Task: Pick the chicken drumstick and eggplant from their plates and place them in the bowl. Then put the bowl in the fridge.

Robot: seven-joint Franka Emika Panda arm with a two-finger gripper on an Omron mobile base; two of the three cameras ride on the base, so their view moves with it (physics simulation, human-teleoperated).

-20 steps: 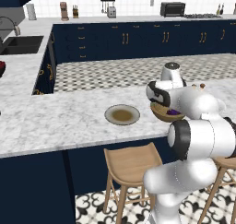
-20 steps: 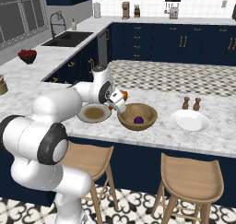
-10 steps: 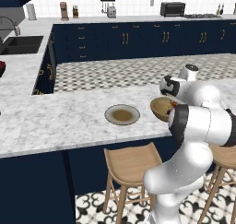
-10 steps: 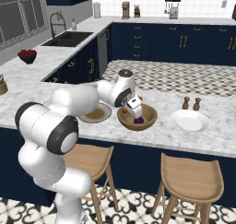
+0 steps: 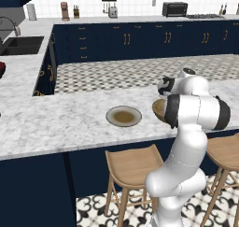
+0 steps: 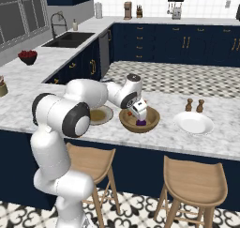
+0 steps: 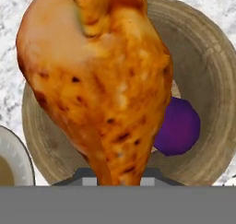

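Gripper [image 6: 139, 115] is clamped on the chicken drumstick [image 7: 99, 80] and hangs directly over the bowl [image 6: 149, 125]; the hand view looks down past the drumstick into the wooden bowl, where the eggplant [image 7: 179, 125] already lies against the inner wall. The grey plate [image 5: 123, 116] with the brownish centre sits bare just beside the bowl on the table [image 5: 60, 123], and the white plate [image 6: 193, 123] lies on the bowl's other side, near two small shakers [image 6: 195, 105]. The risk I see is in the release: the drumstick is long against the bowl's opening, so if it is let go high it could strike the eggplant or the thick rim and tip out onto the marble. A low release over the open side of the bowl, away from the eggplant, looks safer. Compared with a second ago, the hand has swung from beside the grey plate to above the bowl, carrying the drumstick with it.
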